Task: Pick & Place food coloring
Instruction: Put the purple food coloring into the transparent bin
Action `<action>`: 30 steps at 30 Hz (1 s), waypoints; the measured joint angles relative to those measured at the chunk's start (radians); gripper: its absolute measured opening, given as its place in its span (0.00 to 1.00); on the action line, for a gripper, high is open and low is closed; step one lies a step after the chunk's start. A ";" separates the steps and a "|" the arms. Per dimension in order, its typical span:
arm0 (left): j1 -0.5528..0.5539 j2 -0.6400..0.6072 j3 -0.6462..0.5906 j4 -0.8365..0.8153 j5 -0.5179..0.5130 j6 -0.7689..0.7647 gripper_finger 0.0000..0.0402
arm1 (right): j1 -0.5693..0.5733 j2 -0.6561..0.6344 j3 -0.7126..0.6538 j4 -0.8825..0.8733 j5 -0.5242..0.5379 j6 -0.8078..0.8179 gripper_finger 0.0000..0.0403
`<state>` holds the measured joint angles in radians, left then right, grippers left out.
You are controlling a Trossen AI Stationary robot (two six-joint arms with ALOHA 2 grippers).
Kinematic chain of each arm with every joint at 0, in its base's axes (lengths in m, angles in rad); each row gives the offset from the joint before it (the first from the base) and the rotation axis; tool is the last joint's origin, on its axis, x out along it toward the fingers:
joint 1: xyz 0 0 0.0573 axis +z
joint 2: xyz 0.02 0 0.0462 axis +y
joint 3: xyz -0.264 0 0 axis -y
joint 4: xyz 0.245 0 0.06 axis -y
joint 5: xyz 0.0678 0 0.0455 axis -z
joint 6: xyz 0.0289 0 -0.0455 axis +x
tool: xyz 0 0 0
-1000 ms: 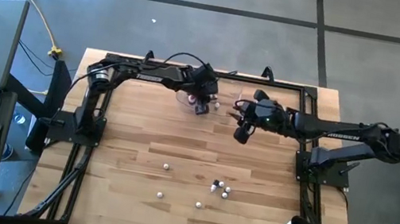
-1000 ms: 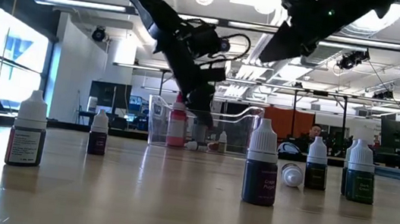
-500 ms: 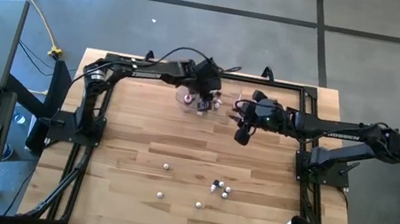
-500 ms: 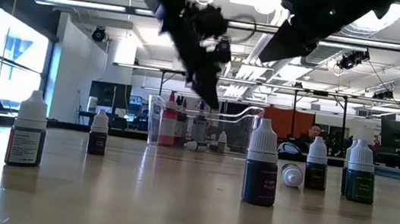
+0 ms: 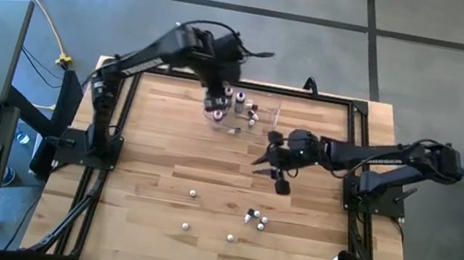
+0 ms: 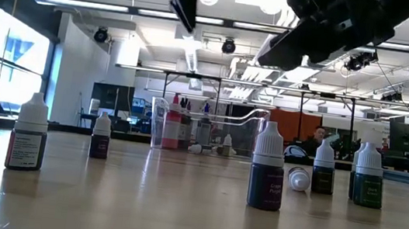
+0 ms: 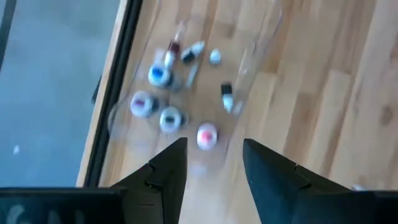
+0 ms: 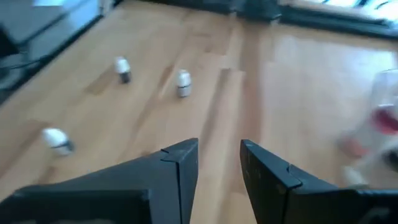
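Food coloring bottles (image 5: pixel 251 215) stand scattered on the near half of my bench (image 5: pixel 149 182), with one lying on its side, and more of them sit inside the clear tub (image 5: pixel 239 113) at the far edge. Over that tub I see the left tool (image 5: pixel 215 101) raised, its fingers spread apart and holding nothing. Further right, the right tool (image 5: pixel 281 183) hangs above the middle of the bench, fingers parted and empty, between the tub and the loose bottles.
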<state>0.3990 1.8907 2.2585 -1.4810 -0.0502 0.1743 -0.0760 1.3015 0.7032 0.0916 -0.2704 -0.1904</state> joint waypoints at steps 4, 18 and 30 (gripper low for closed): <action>0.000 -0.119 -0.044 -0.047 -0.014 -0.050 0.38 | 0.054 0.048 0.015 -0.004 -0.087 0.007 0.28; -0.196 -0.661 -1.176 0.922 0.099 -0.131 0.38 | 0.222 0.111 0.013 -0.063 -0.061 0.053 0.28; -0.342 -0.684 -1.701 1.710 0.171 -0.296 0.38 | 0.267 0.113 -0.190 0.187 0.040 0.131 0.28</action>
<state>0.0574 1.2069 0.5572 0.2286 0.1211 -0.1218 0.1913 1.4147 0.5129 0.2790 -0.2302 -0.0592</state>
